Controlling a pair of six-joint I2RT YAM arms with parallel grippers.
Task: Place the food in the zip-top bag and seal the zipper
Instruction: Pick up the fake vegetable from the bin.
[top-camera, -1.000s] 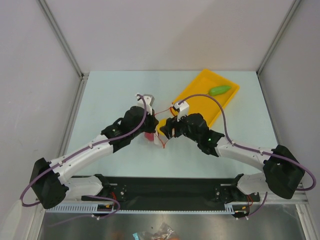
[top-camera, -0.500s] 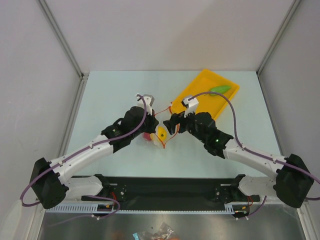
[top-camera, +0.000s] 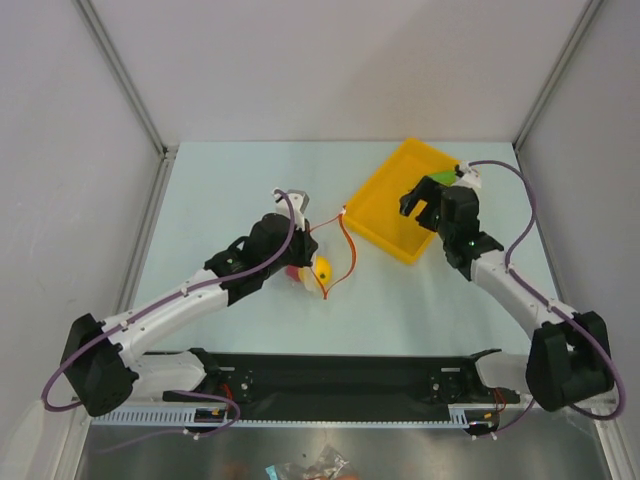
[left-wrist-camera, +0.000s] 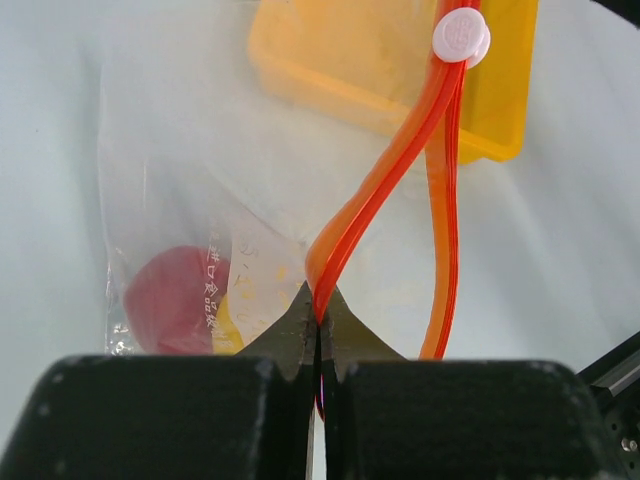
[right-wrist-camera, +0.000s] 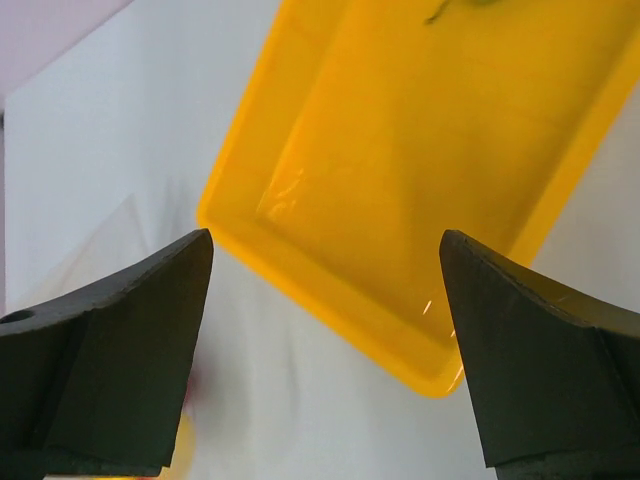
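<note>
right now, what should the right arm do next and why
Probably reach the open right gripper to the green vegetable at the far end of the tray and close on it: the lemon and red fruit are in the bag, whose zipper the left gripper pinches.

The only writing showing is on the small clear plastic zip-top bag (left-wrist-camera: 170, 170). A short line of small white printed characters (left-wrist-camera: 214, 285) is running sideways across its film, lying partly over the round red toy fruit (left-wrist-camera: 165, 300) inside. They are looking like East Asian script, but they are too small and turned for me to be reading them surely. The round white slider tab (left-wrist-camera: 461, 36) on the red-orange zipper strip (left-wrist-camera: 385, 175) is carrying faint raised marks, unreadable.
</note>
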